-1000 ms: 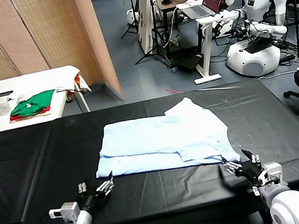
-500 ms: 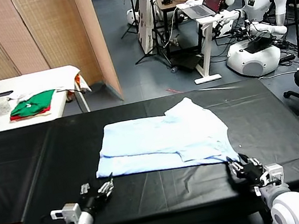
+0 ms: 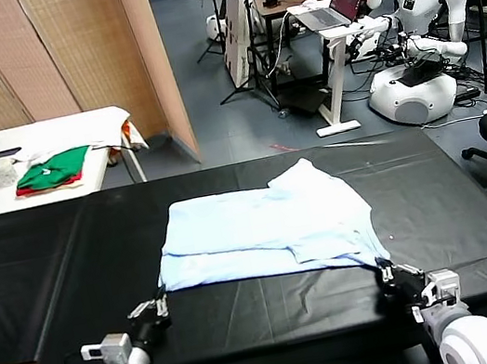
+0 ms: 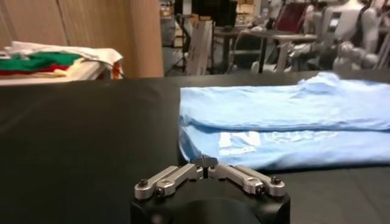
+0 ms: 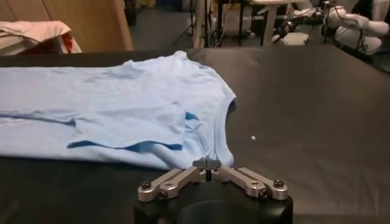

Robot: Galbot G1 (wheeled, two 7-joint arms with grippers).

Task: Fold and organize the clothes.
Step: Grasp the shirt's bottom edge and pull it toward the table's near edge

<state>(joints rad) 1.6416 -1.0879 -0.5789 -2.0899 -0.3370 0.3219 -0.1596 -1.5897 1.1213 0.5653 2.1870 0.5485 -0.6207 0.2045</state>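
The left gripper (image 3: pixel 159 305) sat closed on the near left corner of the light-blue T-shirt (image 3: pixel 266 232), whose pale lettering only its wrist view revealed, while the right gripper (image 3: pixel 390 273), also closed, met the shirt's near hem.

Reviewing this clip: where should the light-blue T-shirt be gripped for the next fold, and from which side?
Probably its near edge, at both corners, from the robot's side. The T-shirt lies flat and partly folded on the black table, that edge facing the shut left gripper and right gripper.
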